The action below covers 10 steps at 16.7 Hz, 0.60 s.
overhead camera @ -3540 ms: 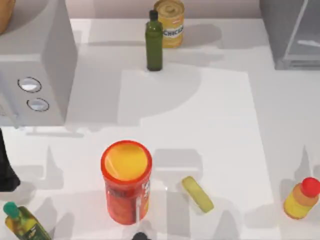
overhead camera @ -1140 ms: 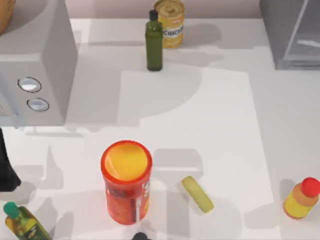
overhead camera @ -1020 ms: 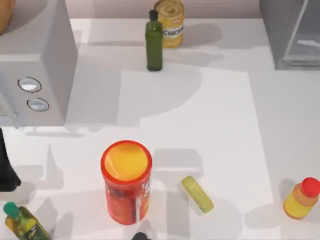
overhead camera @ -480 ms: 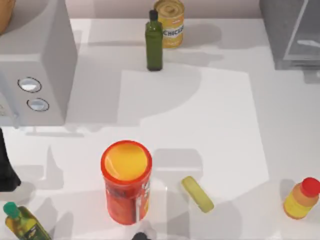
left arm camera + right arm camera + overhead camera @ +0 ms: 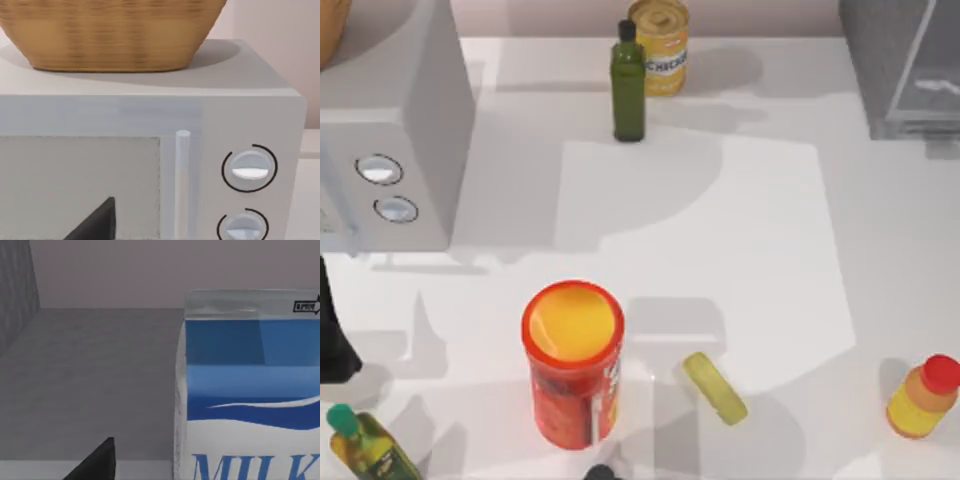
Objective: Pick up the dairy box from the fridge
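White table (image 5: 740,230) with the fridge (image 5: 900,60) at its far right corner, where the dairy box (image 5: 250,390) stands upright on a grey floor; right gripper's grip cannot be told.

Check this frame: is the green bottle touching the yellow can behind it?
Cannot tell. In the top view the green bottle overlaps the yellow can with no visible gap, but it may simply stand in front.

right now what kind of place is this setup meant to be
Probably a mock kitchen counter, rendered: a microwave-like grey box with two round dials, a fridge holding a blue and white dairy box, plus a green bottle and yellow can.
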Available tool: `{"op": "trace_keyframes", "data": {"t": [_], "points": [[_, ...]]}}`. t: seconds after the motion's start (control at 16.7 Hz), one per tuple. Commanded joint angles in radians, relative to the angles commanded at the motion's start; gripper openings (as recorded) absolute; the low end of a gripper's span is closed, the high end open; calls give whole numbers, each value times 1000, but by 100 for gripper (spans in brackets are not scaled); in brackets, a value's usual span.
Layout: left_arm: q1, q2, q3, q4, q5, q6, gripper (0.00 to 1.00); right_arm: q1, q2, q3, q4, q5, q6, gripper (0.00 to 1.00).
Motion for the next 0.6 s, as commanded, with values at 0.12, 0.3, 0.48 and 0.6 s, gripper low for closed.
{"op": "trace_keyframes", "data": {"t": [0.12,0.3,0.48,0.6], "points": [[0,0,0,0,0,0,100,7,43,91,-37,8,1,100],[0,0,0,0,0,0,100,18,100,201,-91,20,1,100],[0,0,0,0,0,0,100,21,112,222,-105,23,1,100],[0,0,0,0,0,0,100,21,112,222,-105,23,1,100]]}}
